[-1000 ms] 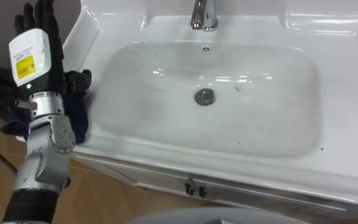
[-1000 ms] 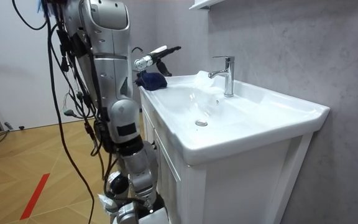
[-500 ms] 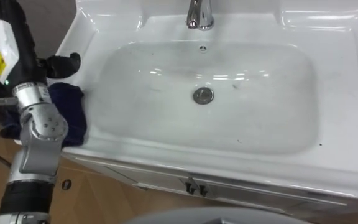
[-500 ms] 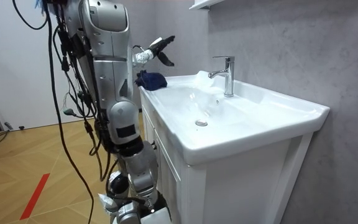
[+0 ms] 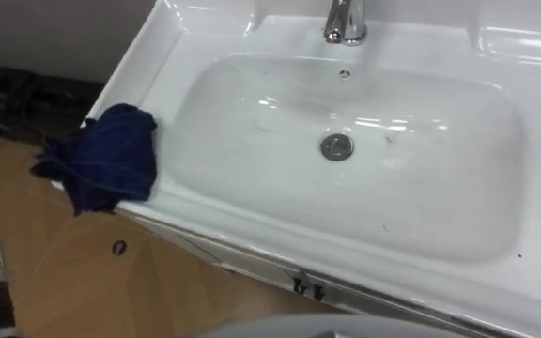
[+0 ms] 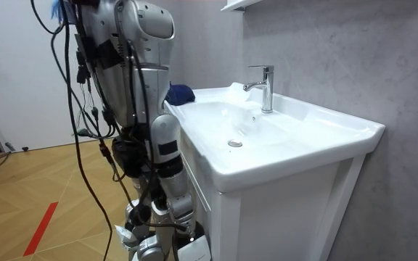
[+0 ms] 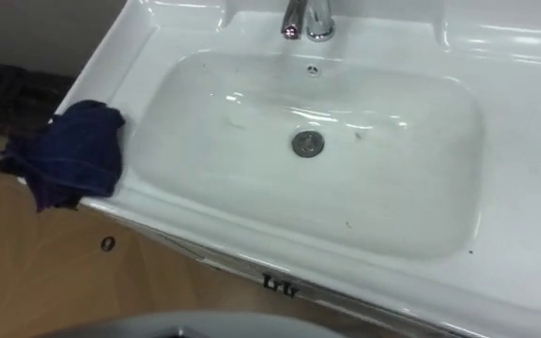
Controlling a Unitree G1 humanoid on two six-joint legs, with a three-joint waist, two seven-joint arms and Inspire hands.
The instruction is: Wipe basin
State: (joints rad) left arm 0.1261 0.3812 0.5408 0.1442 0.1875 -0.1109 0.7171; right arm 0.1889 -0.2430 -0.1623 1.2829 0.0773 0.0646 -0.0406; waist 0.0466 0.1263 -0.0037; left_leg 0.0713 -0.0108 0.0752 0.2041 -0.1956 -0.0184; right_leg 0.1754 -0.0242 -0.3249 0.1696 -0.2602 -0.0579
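A white cabinet [image 5: 169, 42] carries a sunken basin [image 5: 252, 160], with a tap [image 5: 346, 21] at its back. A dark blue cloth [image 5: 106, 160] lies crumpled on the left rim, seemingly drooping over the edge.

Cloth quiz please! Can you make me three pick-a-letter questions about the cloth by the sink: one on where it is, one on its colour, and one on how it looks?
1. Where is the cloth?
A. Down in the bowl, over the drain
B. On the left rim of the basin, hanging over its edge
C. Draped over the tap

2. What colour is the cloth?
A. Dark blue
B. Yellow
C. White

3. How does the cloth lie?
A. Spread out flat
B. Rolled into a tight tube
C. Bunched up in a loose heap

Answers:
1 B, since it sits at the basin's left corner with part of it drooping past the edge.
2 A, since it looks dark blue against the white basin.
3 C, since it is full of folds and lumps.
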